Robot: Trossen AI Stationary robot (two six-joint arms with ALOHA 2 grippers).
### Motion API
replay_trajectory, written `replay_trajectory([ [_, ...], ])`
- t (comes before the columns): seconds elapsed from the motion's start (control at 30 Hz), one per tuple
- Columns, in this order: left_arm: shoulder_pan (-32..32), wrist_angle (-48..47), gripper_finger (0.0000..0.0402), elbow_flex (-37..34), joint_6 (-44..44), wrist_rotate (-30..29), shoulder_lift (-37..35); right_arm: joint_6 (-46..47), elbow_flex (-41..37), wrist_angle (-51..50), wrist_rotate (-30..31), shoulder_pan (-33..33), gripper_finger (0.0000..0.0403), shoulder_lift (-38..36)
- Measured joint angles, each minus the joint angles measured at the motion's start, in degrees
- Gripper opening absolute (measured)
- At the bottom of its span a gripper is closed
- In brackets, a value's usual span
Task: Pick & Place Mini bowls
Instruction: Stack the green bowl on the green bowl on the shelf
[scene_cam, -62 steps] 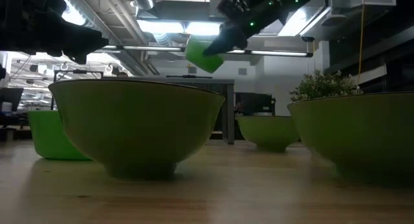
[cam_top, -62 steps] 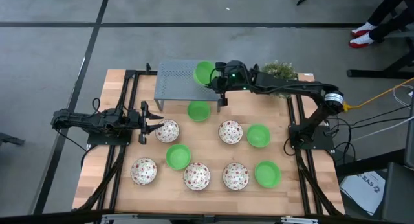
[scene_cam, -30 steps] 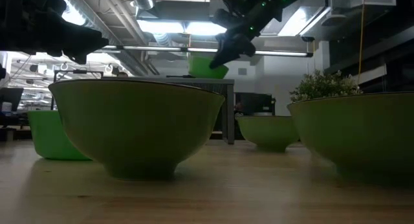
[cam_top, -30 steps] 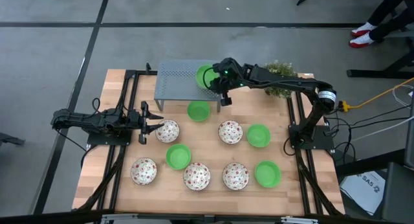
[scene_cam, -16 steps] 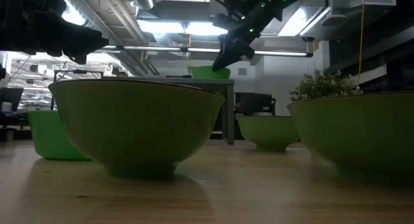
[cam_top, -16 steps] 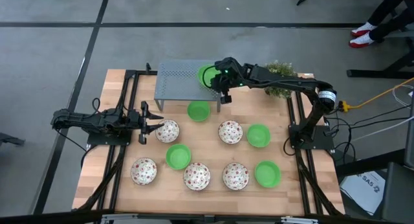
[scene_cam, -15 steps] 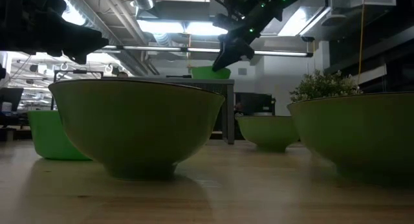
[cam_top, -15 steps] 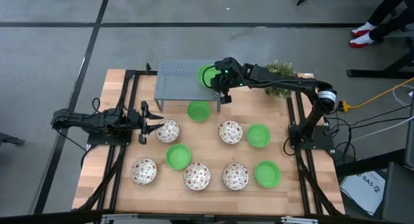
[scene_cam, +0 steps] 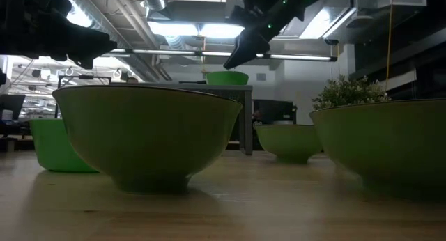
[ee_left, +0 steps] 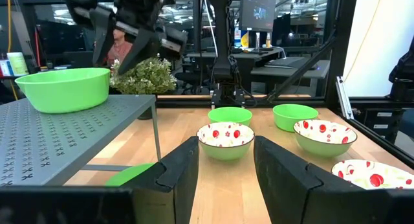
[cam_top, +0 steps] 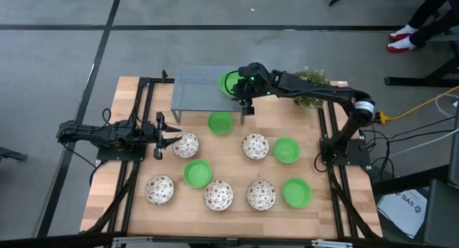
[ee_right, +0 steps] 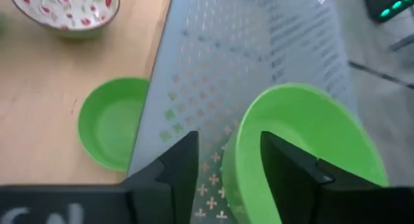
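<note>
Across the wooden bench [cam_top: 237, 173], the right arm reaches to the grey perforated shelf [cam_top: 195, 88]; right gripper [cam_top: 244, 107], fingers apart, hovers above the green mini bowl [cam_top: 230, 82] resting there. Left gripper [cam_top: 159, 135] waits, fingers apart, beside a speckled mini bowl [cam_top: 186, 144].

the grey shelf [cam_top: 197, 87] is bare left of the green bowl [cam_top: 230, 82], while the plant [cam_top: 310, 79] stands clear of it to the right.

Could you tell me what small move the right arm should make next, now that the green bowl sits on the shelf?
Probably lift the right tool straight up and away: the plain green mini bowl rests upright on the grey perforated metal shelf, and the tool's fingers look open around its rim.
</note>
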Motion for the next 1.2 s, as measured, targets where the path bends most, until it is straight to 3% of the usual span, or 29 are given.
replay_trajectory([
  [0.17,0.0,0.0,0.0143,0.0,0.0,0.0,0.0,0.5,0.0,0.1,0.0,0.1,0.0187,-2.9],
  [0.57,0.0,0.0,0.0143,0.0,0.0,0.0,0.0,7.5,-0.1,-5.1,0.1,5.1,0.0189,-8.5],
  [0.93,0.0,0.0,0.0143,0.0,0.0,0.0,0.0,17.9,-0.6,-6.8,8.8,15.8,0.0189,-9.6],
  [1.2,0.0,0.0,0.0143,0.0,0.0,0.0,0.0,30.8,-0.6,-8.0,12.1,29.1,0.0189,-9.5],
])
